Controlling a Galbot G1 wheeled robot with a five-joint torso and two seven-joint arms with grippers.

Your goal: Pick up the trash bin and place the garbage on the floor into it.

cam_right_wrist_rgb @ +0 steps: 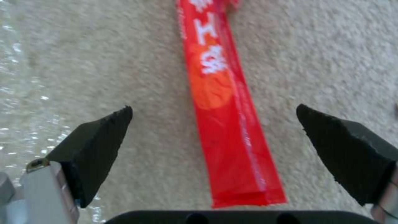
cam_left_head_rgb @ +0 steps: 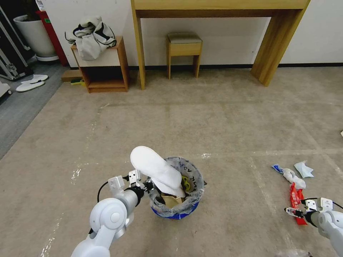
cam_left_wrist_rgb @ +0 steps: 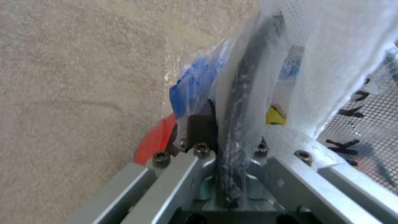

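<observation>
Head view, bin: the trash bin (cam_left_head_rgb: 177,194) sits low in the middle of the beige carpet (cam_left_head_rgb: 214,117), its clear liner bag (cam_left_head_rgb: 193,175) folded over the rim; a white slipper (cam_left_head_rgb: 157,170) sticks up out of it above a crumpled brown paper bag (cam_left_head_rgb: 171,200)
Head view, left arm: the left gripper (cam_left_head_rgb: 148,185) is at the bin's rim on the robot's left side
Head view, right arm: the right gripper (cam_left_head_rgb: 293,211) hangs low over the near end of the red wrapper (cam_left_head_rgb: 297,200), well to the right of the bin
Head view, litter left: white and blue crumpled papers (cam_left_head_rgb: 294,173) lie just beyond the wrapper; two more slippers (cam_left_head_rgb: 31,82) lie far off by the white planter (cam_left_head_rgb: 35,35)
Left wrist view: the left gripper (cam_left_wrist_rgb: 226,146) is closed tight on the bin's rim (cam_left_wrist_rgb: 238,102) through the liner bag, one dark pad (cam_left_wrist_rgb: 201,127) outside against the blue band (cam_left_wrist_rgb: 192,84), red wall (cam_left_wrist_rgb: 155,143) below
Right wrist view: the right gripper (cam_right_wrist_rgb: 215,130) is spread wide and holds nothing; the red wrapper (cam_right_wrist_rgb: 224,102) lies flat between its two black fingertips (cam_right_wrist_rgb: 101,137), apparently not touched by either
Step in hand: the bin is held, and the wrapper looks like the piece being gone for
Next move calls for: probably lowering until the tips meet the carpet on both sides, then closing across the wrapper's narrow width, since thin flat film may slip out
</observation>
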